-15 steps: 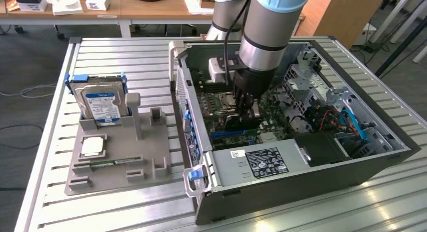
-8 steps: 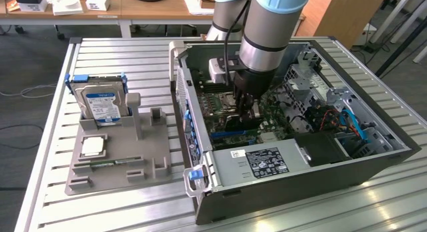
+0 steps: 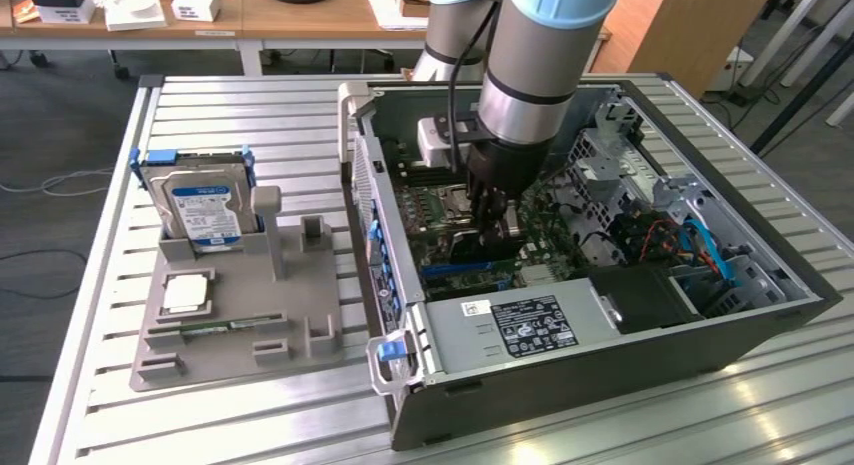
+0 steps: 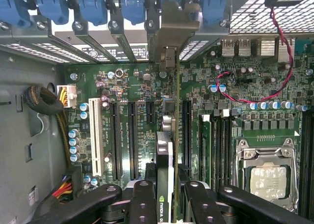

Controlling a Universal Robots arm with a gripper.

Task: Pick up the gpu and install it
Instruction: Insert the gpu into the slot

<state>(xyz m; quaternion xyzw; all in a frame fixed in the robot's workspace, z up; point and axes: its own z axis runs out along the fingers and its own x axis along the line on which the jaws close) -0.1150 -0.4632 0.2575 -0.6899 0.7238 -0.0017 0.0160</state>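
While the gpu [image 4: 166,153] hangs edge-on in my pincer [image 4: 169,207], pinched between both fingers [image 4: 142,204] by the edge facing my wrist, I judge the step in hand is seating it on the motherboard [image 4: 122,86]. To do it well: hold the card square to the board, run its contact edge parallel with the long black slots [image 4: 131,140], line the bracket end up with the slot covers [image 4: 98,35], and push straight down with no twist. Risk as I see it: the contacts land beside the slot, or the bracket catches the case rail. I cannot tell whether the card touches a slot yet; the card hides it. The card sits inside the open computer case [image 3: 747,315], just far of the power supply [image 3: 521,325], well to the exterior view's right of the hard drive [image 3: 200,210] on the grey stand [image 3: 220,330].
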